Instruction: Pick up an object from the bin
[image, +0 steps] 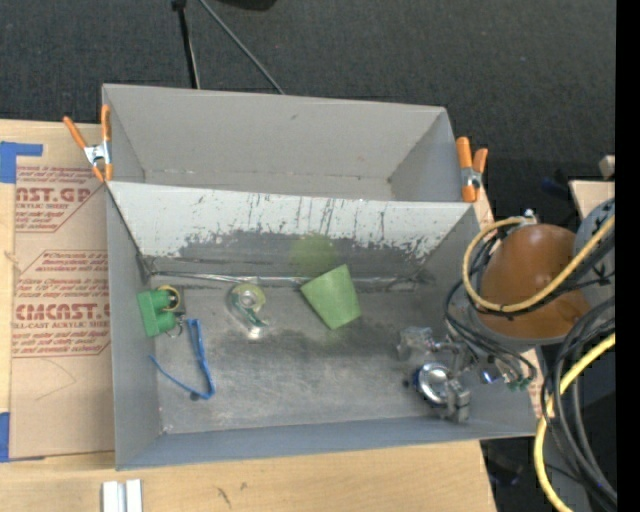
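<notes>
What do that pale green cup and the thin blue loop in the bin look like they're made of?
The pale green cup looks like matte plastic: even colour, no glints. The thin blue loop seems to be bendy plastic or coated wire, judging by its kinked shape; I cannot tell which.

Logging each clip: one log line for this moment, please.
gripper: bin near-right corner | nearest: green cup, apart | hold: unclear
</notes>
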